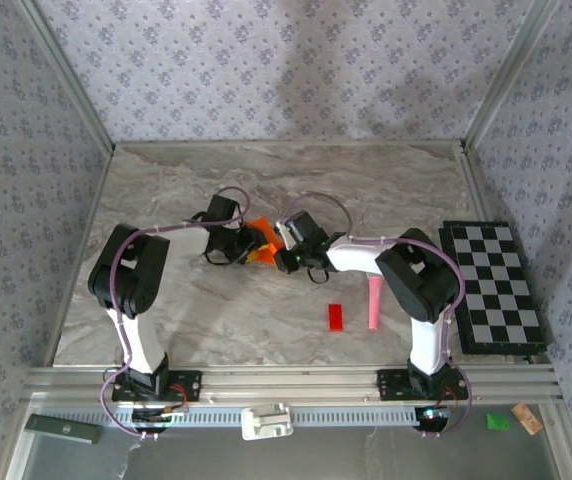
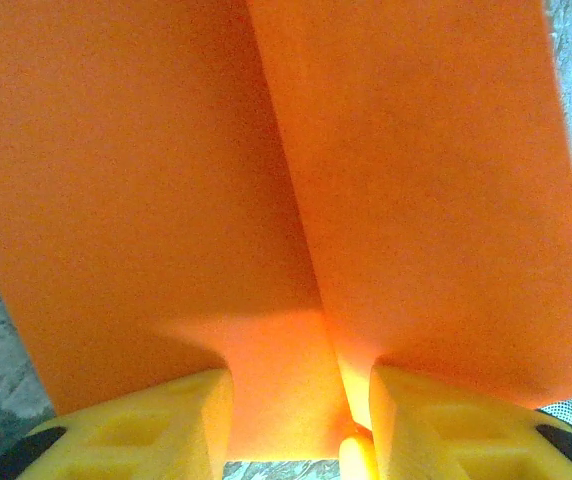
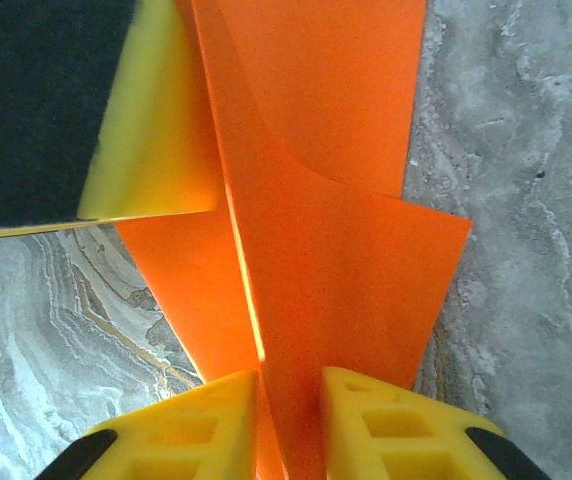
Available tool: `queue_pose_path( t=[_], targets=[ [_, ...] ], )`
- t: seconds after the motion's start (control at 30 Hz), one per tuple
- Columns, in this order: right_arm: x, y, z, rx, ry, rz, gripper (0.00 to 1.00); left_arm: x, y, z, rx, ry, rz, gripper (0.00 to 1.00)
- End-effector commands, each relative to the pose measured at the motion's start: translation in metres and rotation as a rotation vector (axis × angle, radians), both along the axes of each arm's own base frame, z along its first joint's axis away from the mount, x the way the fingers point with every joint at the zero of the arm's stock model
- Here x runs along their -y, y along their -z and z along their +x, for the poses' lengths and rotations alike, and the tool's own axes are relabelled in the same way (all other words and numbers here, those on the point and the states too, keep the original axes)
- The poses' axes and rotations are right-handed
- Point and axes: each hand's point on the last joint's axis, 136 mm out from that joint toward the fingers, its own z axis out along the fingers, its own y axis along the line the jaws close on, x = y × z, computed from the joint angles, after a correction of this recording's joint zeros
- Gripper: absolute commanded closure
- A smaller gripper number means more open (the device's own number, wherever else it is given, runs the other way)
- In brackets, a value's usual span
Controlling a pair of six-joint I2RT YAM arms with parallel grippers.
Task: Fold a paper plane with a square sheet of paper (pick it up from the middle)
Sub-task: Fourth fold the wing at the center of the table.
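Between my two pincers, over the middle of the table (image 1: 166, 180), sits the orange paper (image 1: 258, 240), already creased. A fold line runs down its length and layers overlap beside it. I cannot tell whether its lower edge touches the table or hangs just clear of it.

My left pincer (image 2: 301, 400) stands part open around the sheet, with the folded ridge passing between its yellow fingers. My right pincer (image 3: 288, 400) is still closing on the opposite edge, right at the crease. Neither is holding paper yet, neither is wide.

I judge this to be mid-fold: one flap is set and the next needs laying over. To do it well I would treat one grip as the anchor and move only the other, so the thin sheet neither tears nor buckles between us. The moving side should swing along the existing crease, not across it, and bring edge to edge before anything is pressed flat. Pulling apart would be the likeliest way to rip it. Squeezing hard would only crumple the ridge.

Well apart from the work, nearer my bases, lie a red block (image 1: 336, 316) and a pink microphone (image 1: 374, 305). Beyond them a checkerboard (image 1: 496, 285) lies on the right. None of them is in the way.
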Motion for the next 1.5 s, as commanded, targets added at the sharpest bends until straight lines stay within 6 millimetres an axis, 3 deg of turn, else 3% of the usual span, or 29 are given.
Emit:
queue_pose_path(
  t=[0.0, 0.47, 1.03, 1.17, 1.47],
  targets=[
    [-0.003, -0.018, 0.01, 0.071, -0.005, -0.006, 0.76, -0.01, 0.029, -0.023, -0.11, 0.015, 0.081, 0.58],
    [-0.009, -0.015, 0.014, 0.098, -0.041, -0.042, 0.8, -0.01, 0.029, -0.024, -0.113, 0.019, 0.079, 0.59],
    [-0.013, -0.011, 0.011, 0.057, -0.074, -0.029, 0.94, -0.01, 0.021, -0.021, -0.092, 0.018, 0.082, 0.59],
    [-0.014, -0.013, 0.009, 0.021, -0.081, 0.014, 0.97, -0.014, 0.012, -0.017, -0.068, 0.021, 0.106, 0.59],
    [-0.019, -0.016, 0.0, -0.112, -0.088, 0.145, 0.99, -0.018, -0.034, -0.001, 0.083, 0.035, 0.106, 0.6]
  ],
)
